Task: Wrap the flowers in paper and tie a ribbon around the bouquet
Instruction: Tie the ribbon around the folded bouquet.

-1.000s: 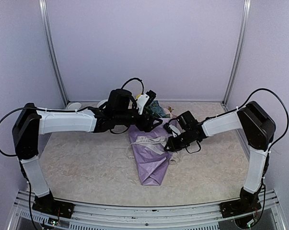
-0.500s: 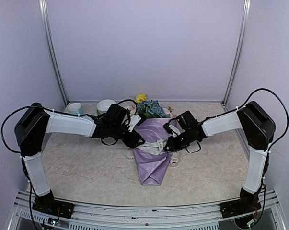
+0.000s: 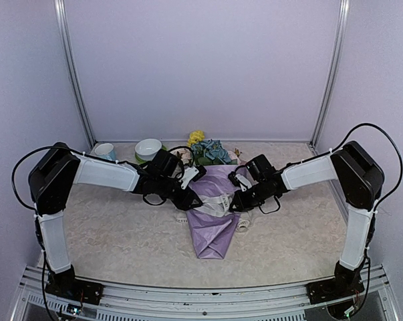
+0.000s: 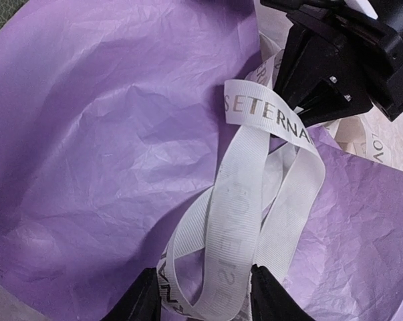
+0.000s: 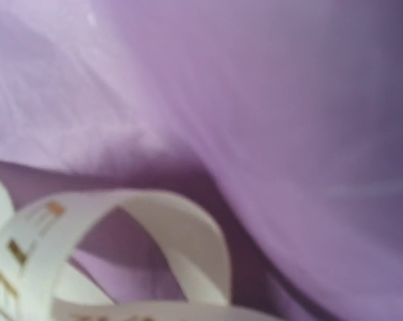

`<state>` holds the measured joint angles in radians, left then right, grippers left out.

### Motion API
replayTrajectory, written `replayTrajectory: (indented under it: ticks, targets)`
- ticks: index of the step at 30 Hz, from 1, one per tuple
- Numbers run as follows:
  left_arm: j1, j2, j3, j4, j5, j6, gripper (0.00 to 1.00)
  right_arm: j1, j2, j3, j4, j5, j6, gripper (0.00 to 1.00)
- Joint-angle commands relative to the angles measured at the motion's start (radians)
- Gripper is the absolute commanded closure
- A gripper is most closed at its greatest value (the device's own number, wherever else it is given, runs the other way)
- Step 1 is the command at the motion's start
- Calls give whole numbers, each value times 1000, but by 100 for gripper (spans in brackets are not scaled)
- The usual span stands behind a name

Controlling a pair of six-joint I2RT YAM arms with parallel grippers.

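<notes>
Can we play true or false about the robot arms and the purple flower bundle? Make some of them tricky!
1. The bouquet lies flat on the table, pointed end toward the near edge. True.
2. The ribbon is bright red. False: it is cream-white with lettering.
3. The right gripper is pinching the ribbon. True.
4. The white bowl sits on the lilac paper. False: it stands apart, at the far left of the table.
5. The left gripper has a finger on each side of the ribbon's loops. True.

beige table [image 3: 121, 234] carries the bouquet [image 3: 211, 234], a bowl [image 3: 148, 148] and a cup [image 3: 105, 151].
</notes>
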<state>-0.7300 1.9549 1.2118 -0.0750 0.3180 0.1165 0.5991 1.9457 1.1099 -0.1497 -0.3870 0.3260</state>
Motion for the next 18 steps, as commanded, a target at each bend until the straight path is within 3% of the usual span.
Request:
replayTrajectory:
  ticks: [1,5,8,11,14,18]
  targets:
    - [12,-21,-11,35,38,-26,64,-7,-9,8,-38,17,-12,97]
    - [17,3,18,-16,23,-21,100,-7,-12,14,-41,8,-14,97]
    - [19,-10,15,-3,5,-36,100,-8,-14,24,-52,7,-17,97]
    - [29,-28,6,11,-133,-78,100,-19,-32,23,-51,-47,-18,98]
    - [50,-63,-32,28,-305,-142,100,-69,-82,-4,-17,-202,0,99]
    - [69,-149,-119,46,-372,-201,100,-167,-153,-74,41,-447,35,100]
